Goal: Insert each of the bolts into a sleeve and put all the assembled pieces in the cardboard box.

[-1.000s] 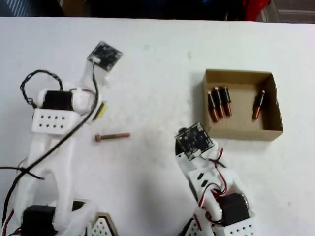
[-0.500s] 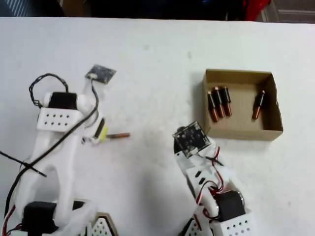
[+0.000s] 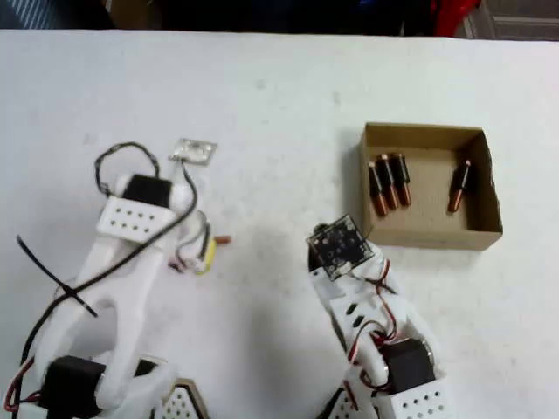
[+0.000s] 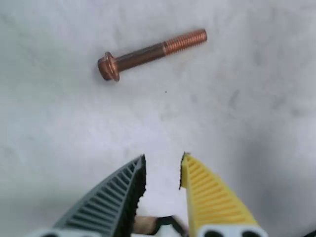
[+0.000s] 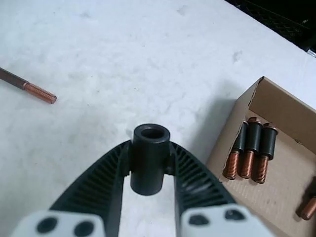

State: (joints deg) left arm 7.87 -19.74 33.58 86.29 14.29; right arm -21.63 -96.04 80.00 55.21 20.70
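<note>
Since a second ago the left arm has swung down and toward the middle of the table, so that the left gripper [image 3: 199,253] now hangs over the bolt [image 3: 224,239]. The bolt then lay in the open; now only its threaded tip shows from above. The right arm has hardly shifted. The bolt has not moved and lies flat on the table [image 3: 279,96], its long axis running across the table with the threaded end toward the right arm and the cardboard box [image 3: 486,232]. In the left wrist view the bolt [image 4: 150,52] sits just beyond the tips of the left gripper [image 4: 163,160], which stands parted by a narrow gap and holds nothing. The shank seems to run nearly along the line joining the two tips rather than across it, though the angle is hard to judge, so the wrist may need turning before closing. The right gripper [image 5: 149,153], farther from the bolt, is clamped on a black sleeve [image 5: 149,163], bore facing outward. Four assembled pieces [image 3: 389,183] lie in the box.
</note>
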